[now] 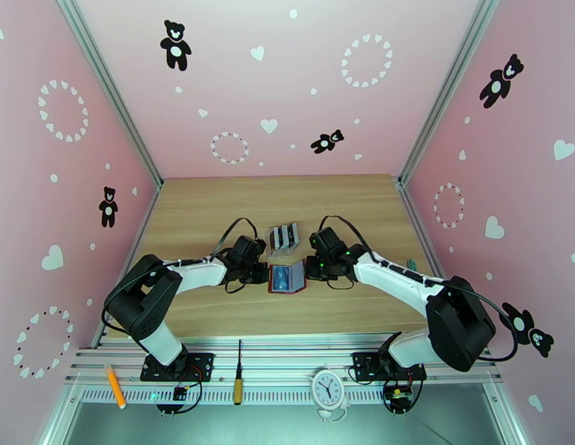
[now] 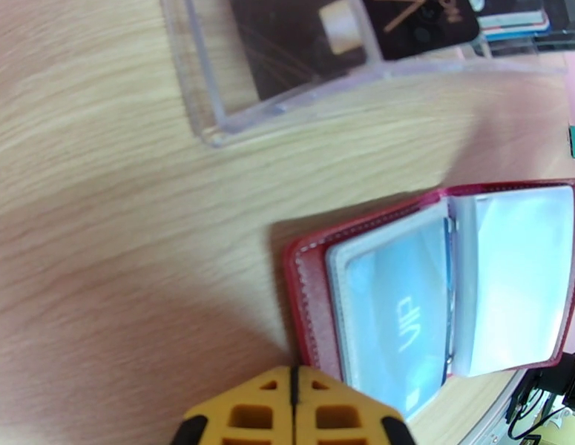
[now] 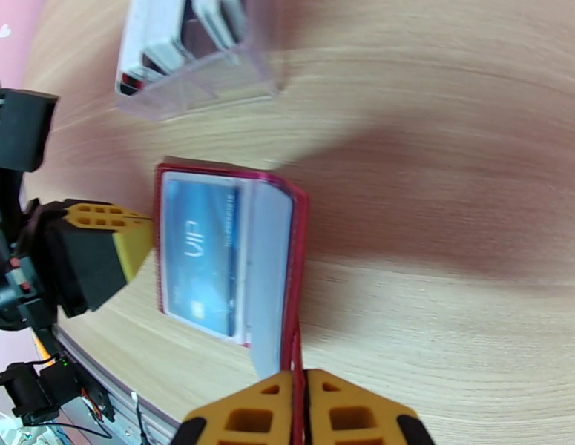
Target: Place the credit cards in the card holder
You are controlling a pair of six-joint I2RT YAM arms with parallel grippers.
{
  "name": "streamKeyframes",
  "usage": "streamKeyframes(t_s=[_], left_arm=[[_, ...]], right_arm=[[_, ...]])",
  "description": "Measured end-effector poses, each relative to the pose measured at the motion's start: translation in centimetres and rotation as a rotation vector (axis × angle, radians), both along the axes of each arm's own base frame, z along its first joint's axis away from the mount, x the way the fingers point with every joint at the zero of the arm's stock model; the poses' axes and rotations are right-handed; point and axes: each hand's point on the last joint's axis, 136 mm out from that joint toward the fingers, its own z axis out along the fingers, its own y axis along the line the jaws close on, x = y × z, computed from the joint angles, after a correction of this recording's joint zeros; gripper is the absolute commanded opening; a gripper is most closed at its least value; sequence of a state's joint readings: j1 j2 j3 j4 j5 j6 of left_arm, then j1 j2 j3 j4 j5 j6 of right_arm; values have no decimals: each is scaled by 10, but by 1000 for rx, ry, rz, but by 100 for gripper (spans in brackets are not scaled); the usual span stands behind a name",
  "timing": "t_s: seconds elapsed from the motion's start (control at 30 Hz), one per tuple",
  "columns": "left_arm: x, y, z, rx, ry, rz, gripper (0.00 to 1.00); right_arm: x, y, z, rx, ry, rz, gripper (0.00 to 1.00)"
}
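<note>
Card holder (image 1: 287, 279) lies open on the table (image 1: 205, 209), between my two grippers and just in front of the clear rack (image 1: 283, 236).

Writing: the teal card (image 3: 202, 250) in the left pocket reads "VIP" in white, with a chip near one corner. In the left wrist view the same word runs sideways. The black card (image 2: 302, 38) standing in the rack has gold lines and lettering, too cropped to read.

My left gripper (image 2: 293, 376) is fully closed, yellow fingertips together with nothing between them. The right wrist view shows its tip meeting the holder's red left edge. My right gripper (image 3: 300, 380) is closed too, pinching a thin red strip of the holder's right cover.

Views: white and grey cards (image 3: 213, 24) in the rack show from the right wrist. Top view alone gives the front rail: orange pen (image 1: 115, 387), screwdriver (image 1: 238, 372), white clock (image 1: 328, 387). From above both wrists crowd the holder, and the print is too small to read.
</note>
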State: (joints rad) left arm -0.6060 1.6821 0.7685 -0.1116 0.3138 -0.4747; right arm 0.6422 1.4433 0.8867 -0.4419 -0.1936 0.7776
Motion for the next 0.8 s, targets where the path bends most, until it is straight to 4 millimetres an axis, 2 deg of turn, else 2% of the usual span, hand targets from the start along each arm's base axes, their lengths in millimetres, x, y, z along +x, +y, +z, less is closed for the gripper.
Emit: streamKeyframes(t_s=[0.37, 0.63, 0.8], left_arm=[[-3, -3, 0, -13, 11, -11, 8], [-4, -4, 0, -12, 11, -17, 8], [-4, -4, 0, -13, 11, -17, 7]], right_arm=[[3, 29, 26, 53, -36, 60, 14], [-1, 59, 25, 56, -19, 121, 16], [1, 75, 27, 64, -19, 145, 21]])
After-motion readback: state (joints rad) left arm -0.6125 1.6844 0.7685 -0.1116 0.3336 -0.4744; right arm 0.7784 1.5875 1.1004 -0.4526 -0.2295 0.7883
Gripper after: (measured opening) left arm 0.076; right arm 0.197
